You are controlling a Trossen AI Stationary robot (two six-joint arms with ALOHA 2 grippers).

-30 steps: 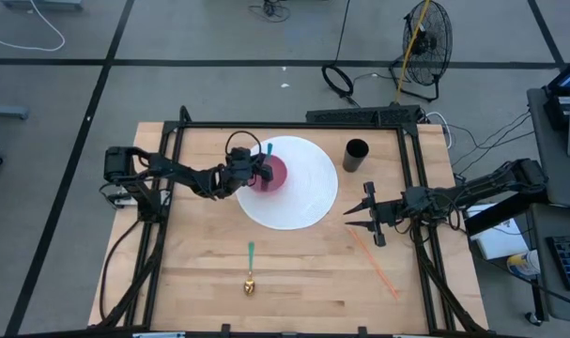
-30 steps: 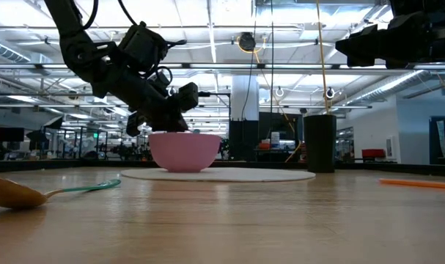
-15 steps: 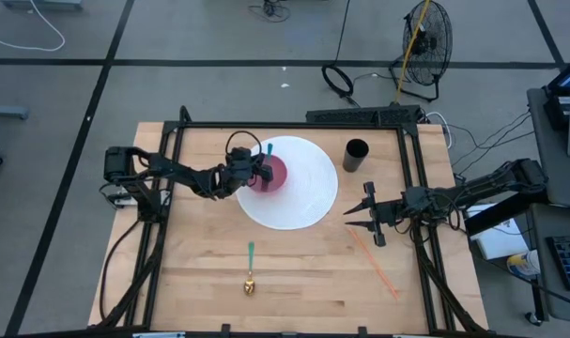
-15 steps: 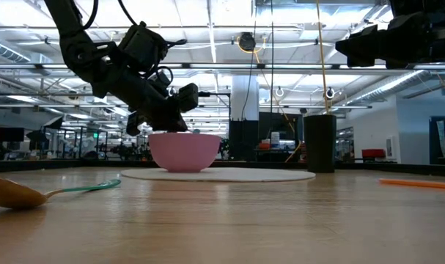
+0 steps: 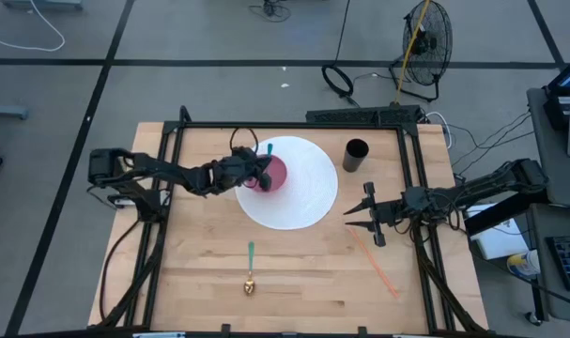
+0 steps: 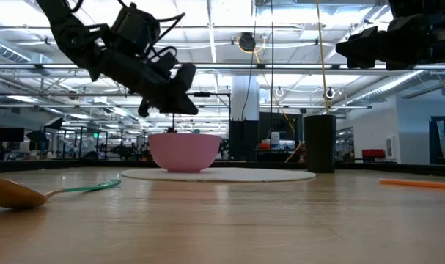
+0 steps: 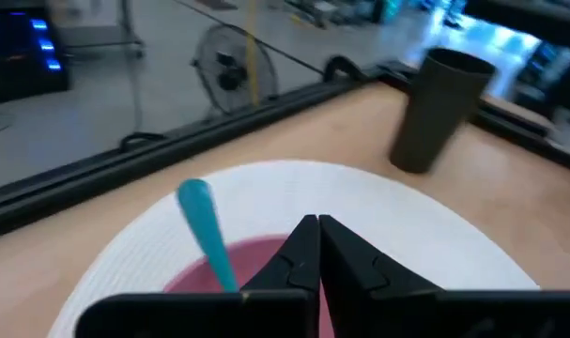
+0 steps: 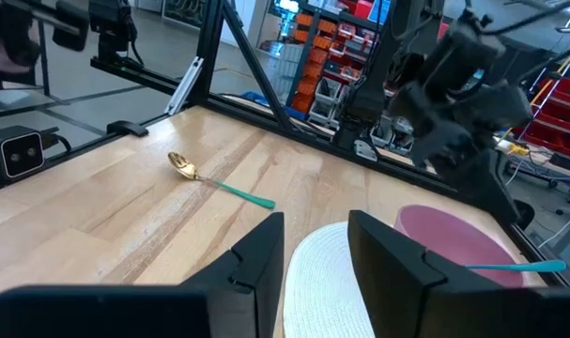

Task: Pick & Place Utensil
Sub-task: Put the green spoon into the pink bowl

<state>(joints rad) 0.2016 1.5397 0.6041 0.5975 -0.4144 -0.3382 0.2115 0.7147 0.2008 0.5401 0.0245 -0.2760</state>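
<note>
A pink bowl (image 5: 273, 173) stands on a round white mat (image 5: 303, 202). A teal utensil handle (image 7: 206, 231) leans out over the bowl's far rim. My left gripper (image 5: 257, 173) hovers shut and empty above the bowl's left side, clear of the rim in the low view (image 6: 179, 103). A spoon with a gold bowl and teal handle (image 5: 250, 268) lies flat on the wood near the table's near edge. My right gripper (image 5: 360, 215) waits open, right of the mat, above the table.
A black cup (image 5: 356, 155) stands upright just right of the mat's far side. A thin orange stick (image 5: 375, 264) lies on the wood near my right gripper. A black metal frame (image 5: 294, 125) borders the table. Bare wood lies around the gold spoon.
My left gripper has risen from the level of the bowl's rim to well above it, and the arm behind it has swung slightly toward the table's left. The bowl, the teal handle and the spoon have stayed in place.
</note>
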